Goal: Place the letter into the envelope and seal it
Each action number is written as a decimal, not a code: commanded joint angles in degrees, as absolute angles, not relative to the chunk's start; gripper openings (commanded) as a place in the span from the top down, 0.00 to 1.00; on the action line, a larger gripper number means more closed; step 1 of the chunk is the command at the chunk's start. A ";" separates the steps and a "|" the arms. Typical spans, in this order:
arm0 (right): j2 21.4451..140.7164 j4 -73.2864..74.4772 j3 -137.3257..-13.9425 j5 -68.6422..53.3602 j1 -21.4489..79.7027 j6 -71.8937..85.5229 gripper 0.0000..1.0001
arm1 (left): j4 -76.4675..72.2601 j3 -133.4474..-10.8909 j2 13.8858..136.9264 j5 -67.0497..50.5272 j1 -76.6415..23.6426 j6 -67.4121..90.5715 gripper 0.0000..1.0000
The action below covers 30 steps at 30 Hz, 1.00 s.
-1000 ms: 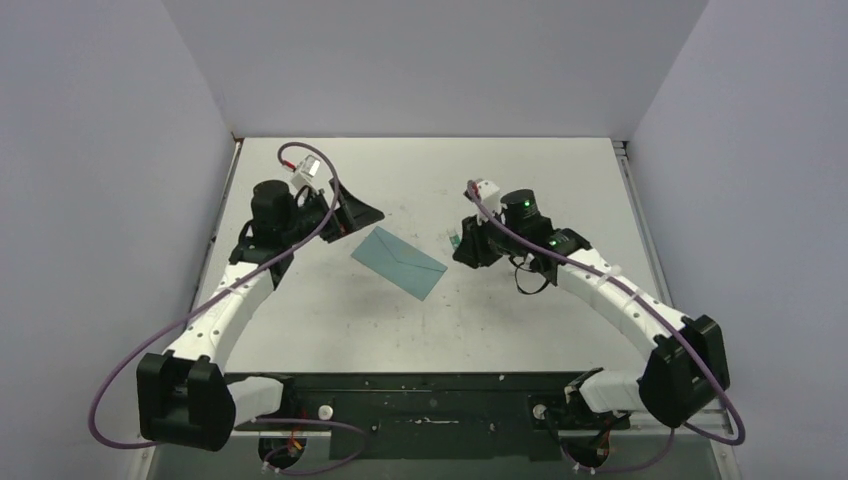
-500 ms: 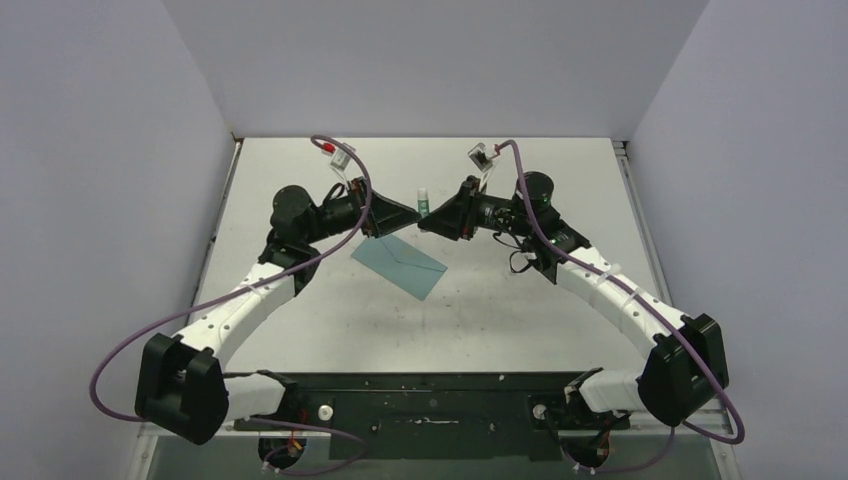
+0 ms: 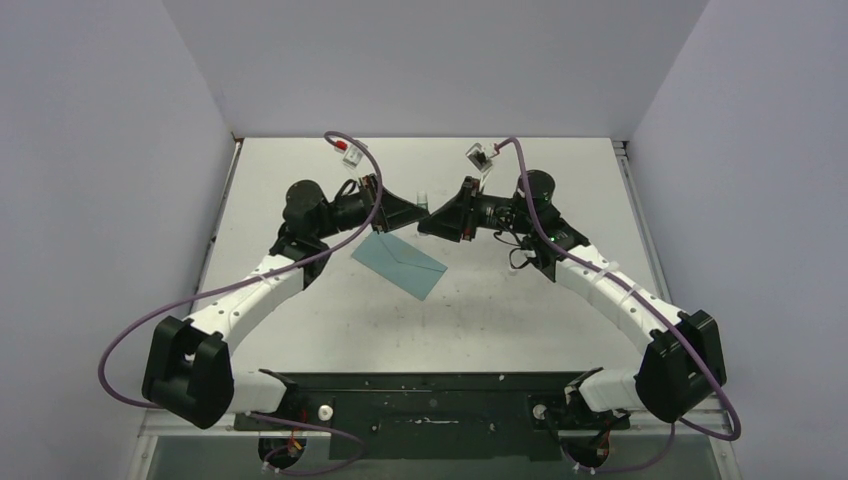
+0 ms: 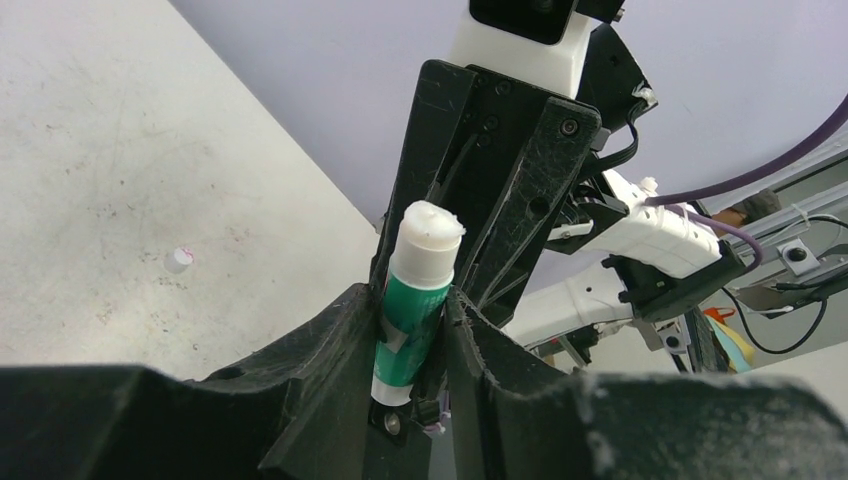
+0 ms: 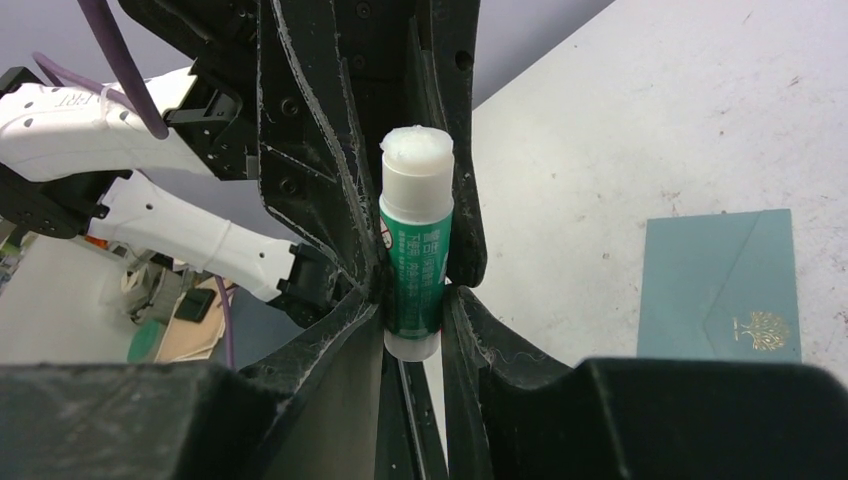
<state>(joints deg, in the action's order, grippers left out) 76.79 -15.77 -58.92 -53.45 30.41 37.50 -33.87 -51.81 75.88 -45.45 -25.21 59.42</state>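
Observation:
The teal envelope (image 3: 400,262) lies flat mid-table with its flap down, and shows again in the right wrist view (image 5: 720,285). No letter shows in any view. A green glue stick (image 3: 421,198) with its white tip bare is held above the table behind the envelope. My right gripper (image 3: 430,219) (image 5: 413,300) is shut on its lower body (image 5: 415,260). My left gripper (image 3: 414,211) (image 4: 410,300) comes from the opposite side and is shut on the same stick (image 4: 412,310). The two pairs of fingers interlock around it.
A small white cap-like piece (image 4: 178,260) lies on the bare table to the right of the left gripper. Grey walls close in the table on three sides. Both arm bases sit on the dark rail (image 3: 430,395) at the near edge.
The right gripper lifted the glue stick to the middle and held still. The left gripper swung right to meet it and its jaws closed from wide open onto the stick.

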 commanded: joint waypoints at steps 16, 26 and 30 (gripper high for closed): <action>73.00 -24.18 -55.68 -43.44 29.27 47.12 0.38 | -38.82 -54.28 73.45 -33.38 -27.51 64.00 1.00; 74.37 -39.66 -51.33 -42.20 29.34 58.16 0.39 | -40.31 -54.63 73.02 -27.76 -27.47 69.18 1.00; 76.44 -45.84 -51.21 -42.43 29.36 60.92 0.45 | -40.78 -54.38 72.89 -27.77 -27.42 69.56 1.00</action>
